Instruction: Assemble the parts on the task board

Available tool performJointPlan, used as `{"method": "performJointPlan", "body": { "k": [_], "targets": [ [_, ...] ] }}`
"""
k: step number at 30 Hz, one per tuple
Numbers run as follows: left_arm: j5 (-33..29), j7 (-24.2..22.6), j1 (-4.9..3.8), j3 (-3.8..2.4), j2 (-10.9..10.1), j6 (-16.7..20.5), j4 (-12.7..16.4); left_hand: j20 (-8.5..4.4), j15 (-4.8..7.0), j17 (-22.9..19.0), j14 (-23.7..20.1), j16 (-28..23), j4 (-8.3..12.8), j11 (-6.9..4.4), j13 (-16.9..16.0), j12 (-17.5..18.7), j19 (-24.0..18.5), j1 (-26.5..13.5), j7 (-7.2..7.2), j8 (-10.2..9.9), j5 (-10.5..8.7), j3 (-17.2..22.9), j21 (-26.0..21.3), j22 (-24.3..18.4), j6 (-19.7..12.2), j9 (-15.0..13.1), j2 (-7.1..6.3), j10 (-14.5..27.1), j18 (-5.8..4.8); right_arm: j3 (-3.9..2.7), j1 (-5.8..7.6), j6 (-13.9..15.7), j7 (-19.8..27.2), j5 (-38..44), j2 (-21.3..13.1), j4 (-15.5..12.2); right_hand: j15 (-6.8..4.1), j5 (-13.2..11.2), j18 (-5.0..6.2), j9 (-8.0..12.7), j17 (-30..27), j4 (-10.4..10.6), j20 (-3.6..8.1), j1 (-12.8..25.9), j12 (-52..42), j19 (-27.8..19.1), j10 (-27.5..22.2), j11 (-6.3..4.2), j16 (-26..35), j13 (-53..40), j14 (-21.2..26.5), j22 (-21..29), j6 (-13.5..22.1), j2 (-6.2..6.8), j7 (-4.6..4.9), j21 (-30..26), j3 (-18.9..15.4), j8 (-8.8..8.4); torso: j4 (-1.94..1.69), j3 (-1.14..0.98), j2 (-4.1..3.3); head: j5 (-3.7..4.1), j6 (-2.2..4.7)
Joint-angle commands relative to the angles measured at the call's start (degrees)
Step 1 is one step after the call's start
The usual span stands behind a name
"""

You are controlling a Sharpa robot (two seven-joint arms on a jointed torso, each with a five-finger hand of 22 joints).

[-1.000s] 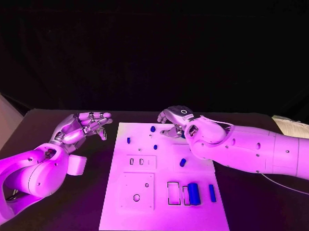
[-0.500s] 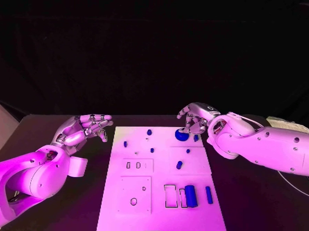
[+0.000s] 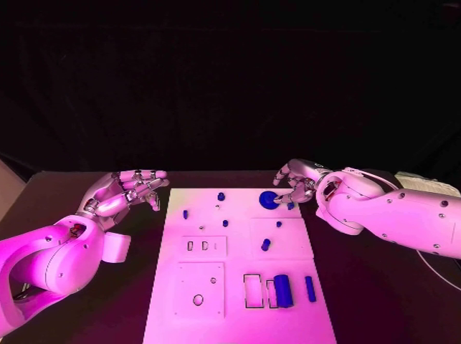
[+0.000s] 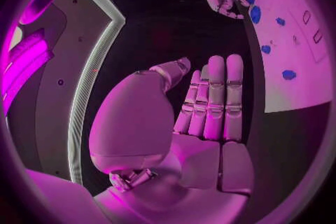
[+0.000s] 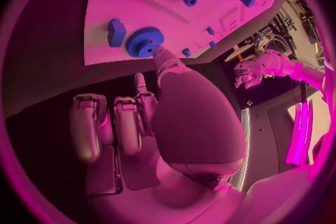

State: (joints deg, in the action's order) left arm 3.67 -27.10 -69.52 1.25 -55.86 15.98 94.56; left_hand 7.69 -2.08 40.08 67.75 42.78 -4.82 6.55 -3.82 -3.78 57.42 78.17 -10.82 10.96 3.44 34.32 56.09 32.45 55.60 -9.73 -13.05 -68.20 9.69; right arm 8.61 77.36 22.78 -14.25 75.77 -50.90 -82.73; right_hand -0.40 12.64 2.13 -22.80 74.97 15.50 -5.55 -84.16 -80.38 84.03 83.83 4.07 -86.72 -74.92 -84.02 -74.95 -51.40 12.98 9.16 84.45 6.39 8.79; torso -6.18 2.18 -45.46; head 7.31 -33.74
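One task board (image 3: 241, 287), two hands (image 3: 127, 190) (image 3: 297, 179), one blue gear (image 3: 269, 200).

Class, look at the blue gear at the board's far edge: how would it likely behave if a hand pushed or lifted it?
The gear looks like a flat, stiff disc lying on the board, so a push would probably slide it, not tip it. Its toothed rim should give fingers some grip. Stood on edge, it could roll. The right hand hovers above it now.

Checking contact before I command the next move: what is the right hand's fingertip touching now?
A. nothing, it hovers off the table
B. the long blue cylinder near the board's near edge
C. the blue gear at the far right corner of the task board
A: in the right wrist view a fingertip of the right hand hovers above the blue gear near the task board edge.
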Motion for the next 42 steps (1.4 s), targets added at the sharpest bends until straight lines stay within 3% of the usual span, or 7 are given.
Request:
{"method": "performJointPlan", "body": {
  "k": [1, 12, 34, 42],
  "targets": [
    [-0.22, -0.32, -0.05, -0.04, 0.11, -1.23, 0.08, -0.1, -0.12, 0.06, -0.3, 0.3, 0.02, 0.15, -0.06, 0.16, -0.3, -0.27, 0.06, 0.28, -0.29, 0.29, 0.35, 0.06, -0.37, -0.09, 0.06, 0.02, 0.84, 0.04, -0.25, -2.83, -1.59, -0.23, 0.54, 0.42, 0.61, 0.94, -1.03, -0.45, 8.55, 1.02, -0.6, -0.7, -9.1, 3.68, 5.68, 0.41, -1.54, -14.49, -4.68, -11.03, 0.59, -0.32, 0.11, 2.2, -0.91, 1.23, -0.21, 0.08, -0.01, -0.02, -0.33],
    [-0.22, -0.28, -0.05, -0.04, -0.12, -1.16, 0.05, -0.1, -0.12, 0.06, -0.3, 0.3, 0.02, 0.15, -0.06, 0.16, -0.3, -0.27, 0.06, 0.28, -0.29, 0.29, 0.35, 0.06, -0.37, -0.09, 0.06, 0.02, 0.84, 0.07, -0.91, -2.72, -2.39, 0.12, 1.33, 0.98, 0.61, 1.48, -1.24, -0.56, 9.21, 1.01, -0.62, -0.63, -9.62, 4.12, 6.17, 0.38, -1.76, -15.08, -4.8, -11.84, 0.21, -0.64, 0.05, 2.86, -0.61, 1.68, -0.39, -0.1, -0.26, 0.14, -0.63],
    [-0.21, -0.16, -0.06, -0.04, -0.19, -1.2, 0.03, -0.1, -0.12, 0.06, -0.3, 0.3, 0.02, 0.15, -0.06, 0.16, -0.3, -0.27, 0.06, 0.28, -0.29, 0.29, 0.35, 0.06, -0.37, -0.09, 0.06, 0.02, 0.84, 0.08, -1.22, -2.58, -2.05, -0.61, 2.65, 2.32, 0.06, 4.24, -1.46, -0.31, 9.79, 0.91, -0.22, 0.18, -9.62, 4.56, 6.17, -0.31, -1.99, -15.08, -4.88, -12.72, -3.06, -2.74, -0.76, 3.55, 2.78, 2.63, -0.39, -0.07, -0.18, 0.03, -1.3],
    [-0.21, -0.1, -0.06, -0.04, -0.25, -1.22, 0.06, -0.1, -0.12, 0.06, -0.3, 0.3, 0.02, 0.15, -0.06, 0.16, -0.3, -0.27, 0.06, 0.28, -0.29, 0.29, 0.35, 0.06, -0.37, -0.09, 0.06, 0.02, 0.84, 0.09, -1.44, -2.48, -2.68, 3.05, 3.06, 1.95, -0.27, 3.44, -1.58, 0.11, 9.9, 0.68, 0.12, -0.37, -9.62, 4.82, 6.17, -0.62, -2.01, -15.08, -4.89, -13.19, -4.13, -1.89, -1.06, 3.93, 4.44, 2.48, -0.31, -0.06, -0.15, 0.02, -1.39]
  ]
}}
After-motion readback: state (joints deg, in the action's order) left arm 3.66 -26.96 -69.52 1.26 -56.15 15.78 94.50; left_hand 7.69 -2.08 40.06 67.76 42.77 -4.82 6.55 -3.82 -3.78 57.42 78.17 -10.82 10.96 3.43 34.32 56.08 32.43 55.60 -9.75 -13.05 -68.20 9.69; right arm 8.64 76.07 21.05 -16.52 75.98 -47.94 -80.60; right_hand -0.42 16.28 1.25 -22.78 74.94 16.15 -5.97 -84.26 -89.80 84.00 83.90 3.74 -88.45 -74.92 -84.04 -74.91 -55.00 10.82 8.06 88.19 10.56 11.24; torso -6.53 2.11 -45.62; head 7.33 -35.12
